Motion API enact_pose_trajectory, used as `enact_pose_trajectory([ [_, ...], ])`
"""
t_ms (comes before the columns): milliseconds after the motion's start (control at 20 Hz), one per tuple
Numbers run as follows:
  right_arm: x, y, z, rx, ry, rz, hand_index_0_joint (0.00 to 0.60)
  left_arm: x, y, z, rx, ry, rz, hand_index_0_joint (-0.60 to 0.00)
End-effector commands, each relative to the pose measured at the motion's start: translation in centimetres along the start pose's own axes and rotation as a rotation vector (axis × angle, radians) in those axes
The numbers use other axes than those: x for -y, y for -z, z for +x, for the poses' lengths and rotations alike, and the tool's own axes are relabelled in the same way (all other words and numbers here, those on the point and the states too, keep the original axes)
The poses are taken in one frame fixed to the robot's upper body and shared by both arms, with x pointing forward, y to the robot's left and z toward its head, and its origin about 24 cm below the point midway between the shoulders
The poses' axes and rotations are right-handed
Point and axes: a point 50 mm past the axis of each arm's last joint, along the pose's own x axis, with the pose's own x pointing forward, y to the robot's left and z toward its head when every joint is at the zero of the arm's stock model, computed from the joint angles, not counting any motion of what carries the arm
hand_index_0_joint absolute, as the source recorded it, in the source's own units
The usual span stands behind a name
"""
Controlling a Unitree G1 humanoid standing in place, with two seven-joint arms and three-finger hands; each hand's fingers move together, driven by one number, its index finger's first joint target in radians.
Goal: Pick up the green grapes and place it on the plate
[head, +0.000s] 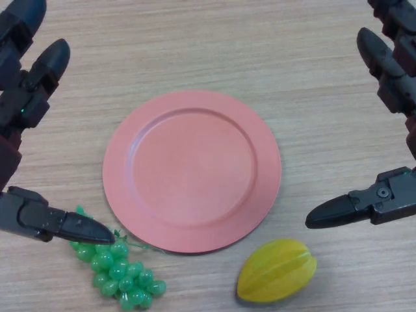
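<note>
1. Wooden table filling the whole frame, pale grain running left to right.
2. Pink plate at the centre, round, flat on the table, nothing on it.
3. Green grapes at the lower left, lying on the table just below and left of the plate's rim, stem end toward the plate, not on it.
4. Yellow starfruit at the lower right of centre, on the table just beside the plate's lower edge, apart from the grapes.
5. Left robot hand along the left edge: fingers straight and released, spread wide, grasping nothing. Upper fingers in the upper left corner, well above the grapes; thumb pointing right at the lower left, its tip right over the top of the bunch, contact hard to tell.
6. Right robot hand along the right edge: likewise released and spread, holding nothing. Fingers in the upper right corner; thumb reaching left at mid-right, tip above and to the right of the starfruit, apart from it and from the plate.
</note>
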Motion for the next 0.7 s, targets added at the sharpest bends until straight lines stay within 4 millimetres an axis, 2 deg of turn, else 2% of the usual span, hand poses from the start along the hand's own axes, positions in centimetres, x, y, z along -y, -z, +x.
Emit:
enact_pose_trajectory([
  [50,1.0,-3.1,-0.4,0.219,0.067,-0.052,0.0,-0.6,-2.9,-0.5,0.194,-0.024,0.081,0.0],
  [250,0.8,-3.0,-0.1,0.21,0.073,-0.057,0.0,-1.0,-3.0,-0.2,0.2,-0.045,0.092,0.0],
  [450,0.6,-3.0,-0.1,0.219,0.071,-0.061,0.0,-0.6,-2.8,-0.8,0.212,-0.055,0.118,0.0],
  [550,0.4,-3.0,0.0,0.216,0.069,-0.059,0.0,-0.4,-2.1,-1.4,0.21,-0.088,0.191,0.0],
  [700,-0.2,-2.9,0.2,0.213,0.05,-0.059,0.0,-0.1,0.3,-2.8,0.181,-0.171,0.27,0.0],
])
